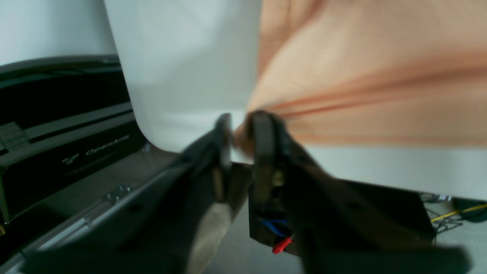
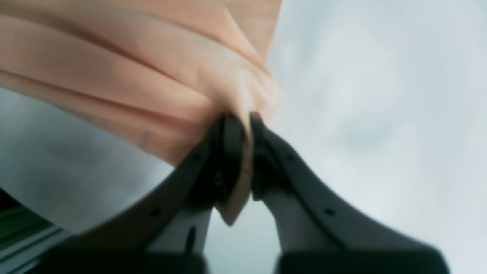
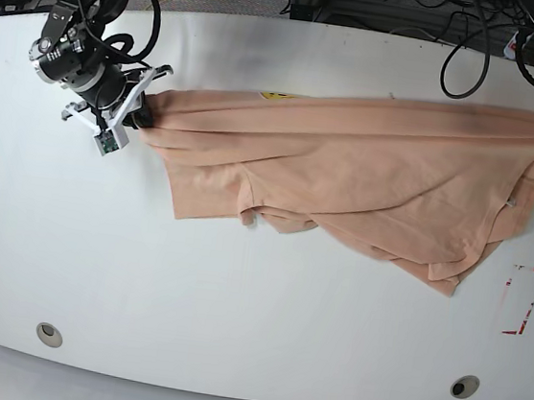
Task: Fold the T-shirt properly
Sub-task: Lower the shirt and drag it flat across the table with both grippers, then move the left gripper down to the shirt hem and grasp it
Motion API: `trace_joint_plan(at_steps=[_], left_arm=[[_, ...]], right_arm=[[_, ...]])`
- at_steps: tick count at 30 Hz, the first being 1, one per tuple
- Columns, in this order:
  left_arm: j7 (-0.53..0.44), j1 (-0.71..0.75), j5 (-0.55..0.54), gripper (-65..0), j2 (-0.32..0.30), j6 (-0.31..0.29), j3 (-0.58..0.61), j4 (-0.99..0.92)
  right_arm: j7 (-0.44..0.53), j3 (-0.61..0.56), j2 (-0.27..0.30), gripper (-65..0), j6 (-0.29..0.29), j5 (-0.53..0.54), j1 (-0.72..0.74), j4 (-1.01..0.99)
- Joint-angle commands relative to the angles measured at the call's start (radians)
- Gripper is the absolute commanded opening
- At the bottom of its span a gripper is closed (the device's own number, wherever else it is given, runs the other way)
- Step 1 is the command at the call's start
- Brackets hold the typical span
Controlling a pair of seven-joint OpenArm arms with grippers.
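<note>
Across the table (image 3: 252,333) the shirt (image 3: 367,173) is stretched between both grippers, left (image 1: 239,133) and right (image 2: 241,121) fingers each clamped on a bunched end, lower part rumpled, so no clean fold looks done yet and nearly all folding remains.

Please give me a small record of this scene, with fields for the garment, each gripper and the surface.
garment: T-shirt, peach, stretched between both arms, lower part hanging in wrinkles
print: small yellow mark at the top edge
left gripper: shut on one end of the cloth
right gripper: shut on the other end, cloth bunched between the fingers
surface: white table
marking: red tape outline near the left arm's side
</note>
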Motion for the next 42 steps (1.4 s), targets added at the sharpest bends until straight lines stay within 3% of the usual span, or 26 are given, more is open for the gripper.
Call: trace_joint_plan(at_steps=[1,3,7,14,21,31,36,42], left_arm=[[-0.004,-0.005,0.023,-47.5,-0.024,0.002,-0.004,0.017],[-0.004,-0.010,0.023,-41.0,-0.022,0.002,-0.003,0.017],[-0.004,-0.053,0.021,-35.6,-0.001,0.002,0.028,0.017],[-0.004,-0.254,0.023,-35.1,0.064,0.002,0.077,-0.016],[-0.018,-0.463,0.029,-35.1,0.113,0.002,0.114,-0.243],[-0.271,-0.611,0.030,-35.0,0.104,0.002,0.120,-0.651],[-0.363,-0.665,0.030,-35.0,0.059,0.002,0.120,-0.827],[-0.429,-0.685,0.030,-35.0,0.042,0.002,0.128,-0.870]], right_arm=[[0.014,0.006,0.015,-65.0,-0.008,-0.004,0.006,0.017],[0.014,0.006,0.015,-65.0,-0.008,-0.002,0.001,0.017],[0.014,0.006,0.015,-65.0,-0.008,-0.002,0.000,0.017],[0.014,0.006,0.013,-65.0,-0.008,-0.002,0.003,0.017],[0.014,0.005,0.001,-65.0,-0.008,-0.002,0.004,0.017],[0.014,0.005,-0.016,-65.0,-0.008,-0.007,0.006,0.017],[0.014,0.005,-0.017,-65.0,-0.008,-0.007,0.006,0.017],[0.016,0.008,-0.017,-65.0,-0.008,-0.007,0.006,0.017]])
